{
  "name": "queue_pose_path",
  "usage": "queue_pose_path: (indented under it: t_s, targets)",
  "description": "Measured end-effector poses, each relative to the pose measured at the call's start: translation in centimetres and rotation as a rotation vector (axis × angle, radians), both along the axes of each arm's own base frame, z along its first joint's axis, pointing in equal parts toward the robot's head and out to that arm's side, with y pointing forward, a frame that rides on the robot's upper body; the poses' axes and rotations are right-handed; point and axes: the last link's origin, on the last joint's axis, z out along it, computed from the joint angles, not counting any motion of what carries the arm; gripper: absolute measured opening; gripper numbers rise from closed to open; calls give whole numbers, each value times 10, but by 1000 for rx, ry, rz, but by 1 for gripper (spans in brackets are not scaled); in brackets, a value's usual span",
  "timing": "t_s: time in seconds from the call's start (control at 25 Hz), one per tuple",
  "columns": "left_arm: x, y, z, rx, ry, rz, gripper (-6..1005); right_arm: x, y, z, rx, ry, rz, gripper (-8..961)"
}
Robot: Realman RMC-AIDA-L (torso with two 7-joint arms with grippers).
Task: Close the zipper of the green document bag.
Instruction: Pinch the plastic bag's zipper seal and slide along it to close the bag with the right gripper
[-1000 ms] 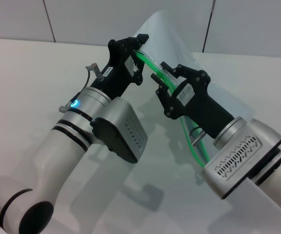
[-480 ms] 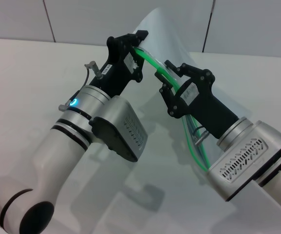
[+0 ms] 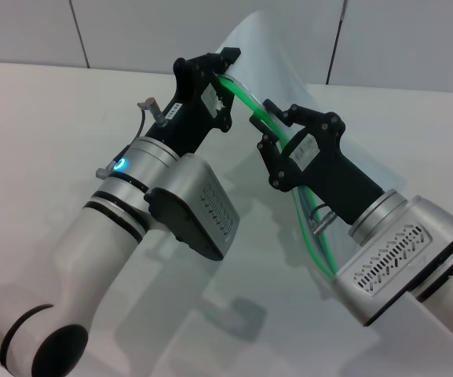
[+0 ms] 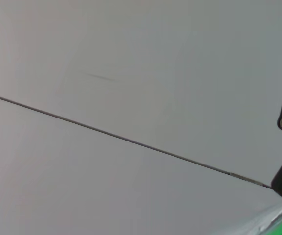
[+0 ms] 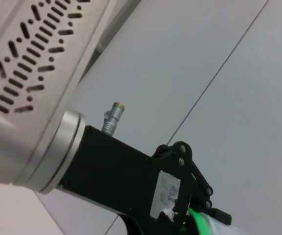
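The left gripper [image 3: 224, 77] pinches the zipper [image 3: 246, 102] end of the raised bag [image 3: 289, 71]; the right gripper [image 3: 267, 126], closed around the zipper, should slide along it.

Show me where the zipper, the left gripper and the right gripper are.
zipper [image 3: 246, 104]: head view, green strip between the grippers.
left gripper [image 3: 224, 72]: head view, between its fingertips, on the strip.
right gripper [image 3: 264, 119]: head view, between its fingertips.

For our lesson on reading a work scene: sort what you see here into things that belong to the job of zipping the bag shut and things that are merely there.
Part of the job:
- green document bag, lifted off the table
- zipper, its green edge
- left hand, shut on the zipper's upper end
- right hand, shut on the zipper lower down

Merely there:
- white table
- panelled wall
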Motion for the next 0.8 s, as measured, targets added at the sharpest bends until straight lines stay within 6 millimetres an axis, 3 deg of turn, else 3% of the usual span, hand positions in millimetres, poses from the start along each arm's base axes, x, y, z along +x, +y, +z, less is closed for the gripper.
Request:
queue_pose_path:
  t_s: [0.16,0.8]
  targets:
    - [0,0,0,-1,1,1,56,-1,0,0,-1,1,2,187]
    - [0,-1,-1,-4,7,-1,55,-4,0,-1,-4,3,10,176]
